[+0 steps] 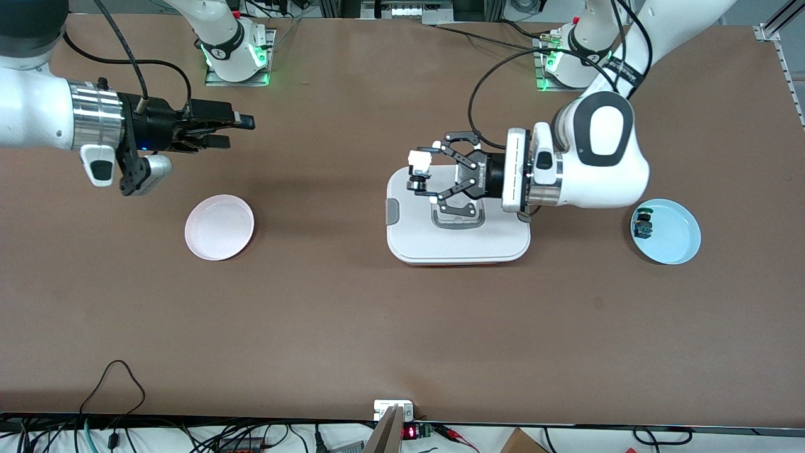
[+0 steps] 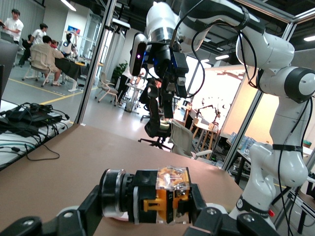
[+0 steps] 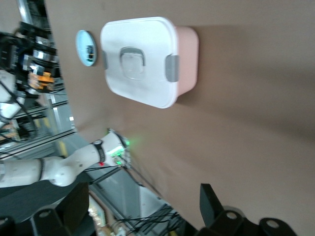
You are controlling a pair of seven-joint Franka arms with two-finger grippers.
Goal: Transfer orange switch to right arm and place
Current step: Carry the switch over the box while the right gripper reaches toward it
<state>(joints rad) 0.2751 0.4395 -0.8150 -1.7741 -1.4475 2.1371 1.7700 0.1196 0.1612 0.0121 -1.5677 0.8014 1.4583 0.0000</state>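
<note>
The left wrist view alone shows the orange switch (image 2: 157, 196) in close detail, lying sideways between the left gripper's (image 2: 147, 209) jaws, which are clamped on its body. In the front view the switch (image 1: 417, 173) is held in the air over the white lidded box (image 1: 458, 242) at mid-surface. A pink plate (image 1: 219, 227) lies toward the right arm's end; a blue plate (image 1: 679, 245) holding another small switch (image 1: 643, 224) lies toward the left arm's end. The right gripper (image 1: 236, 129) hangs above the pink plate's end of the surface, jaws wide and empty, well apart from the switch.
</note>
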